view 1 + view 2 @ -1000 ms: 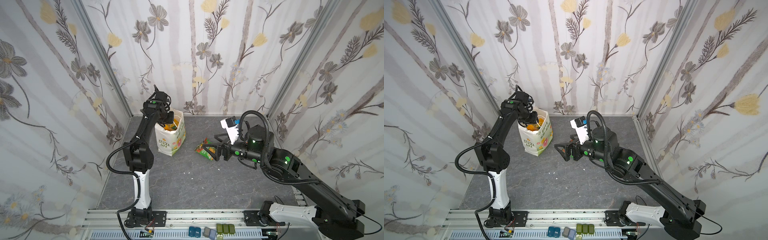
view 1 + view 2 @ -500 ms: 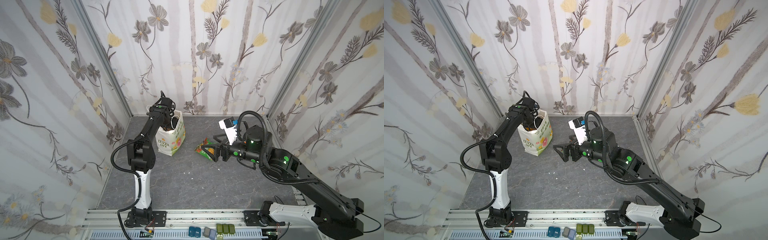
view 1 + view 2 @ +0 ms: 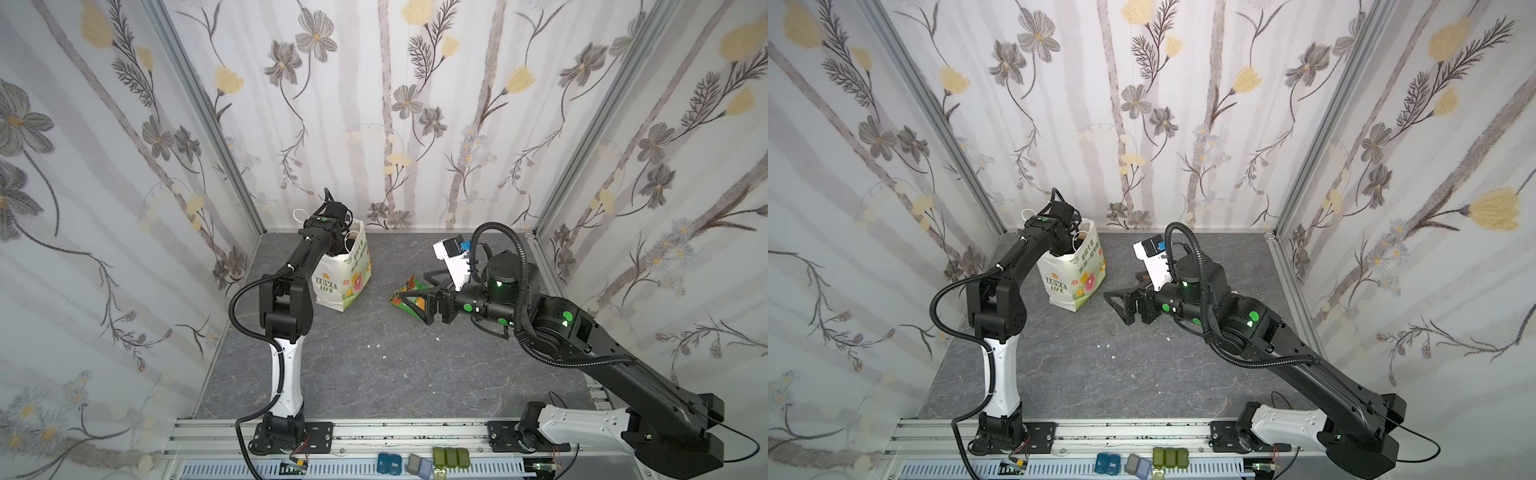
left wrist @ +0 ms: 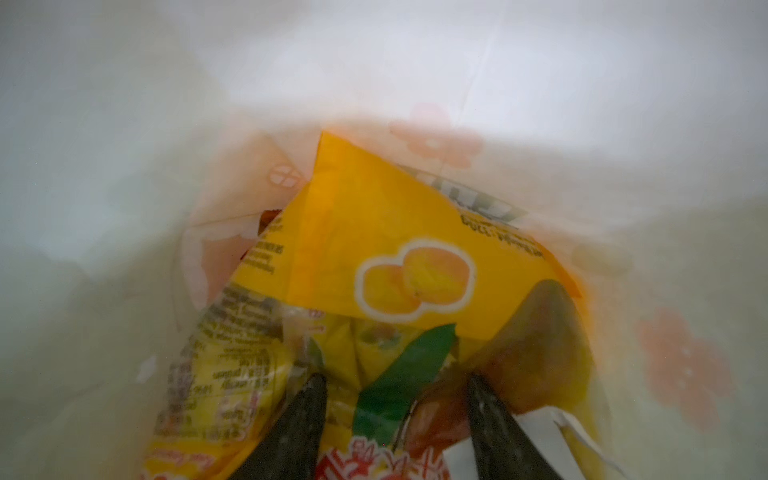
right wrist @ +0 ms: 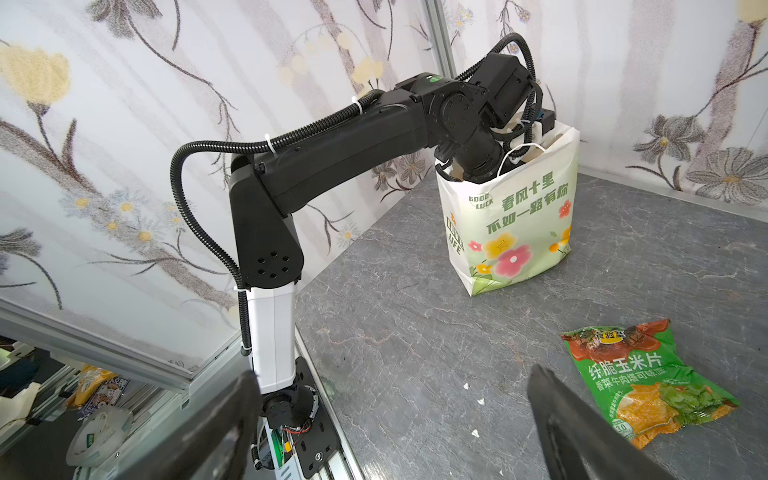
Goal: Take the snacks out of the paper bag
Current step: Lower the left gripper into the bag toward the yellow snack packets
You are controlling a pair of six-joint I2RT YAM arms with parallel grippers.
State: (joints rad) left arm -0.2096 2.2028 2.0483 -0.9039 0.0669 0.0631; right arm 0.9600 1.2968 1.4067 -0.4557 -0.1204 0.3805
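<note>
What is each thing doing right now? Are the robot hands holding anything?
Bag: upright, open on top.
Green packet: out, flat on the table.
Orange packet: inside the bag.
Yellow packet: inside the bag.
Left gripper: inside the bag, fingers apart around packets; grip unclear.
Right gripper: open, empty, above the table.

Left arm [image 3: 286,299]: boxy matte-black links; glossy white link directly above the silver slotted aluminium base rail [image 3: 415,432].
Right arm [image 3: 623,374]: same black casing; white shell beside the rail.
Cabling: black ribbed conduit [image 5: 224,144], white zip ties [image 5: 270,143].
Markings: round green dots [image 3: 468,307] on joints far from the rail.
Elbow: ring of small holes [image 5: 272,262].
Wrist mount: white angular plastic housing [image 3: 455,266], blue plug.
Tips: black tapered fingers [image 5: 582,428].
</note>
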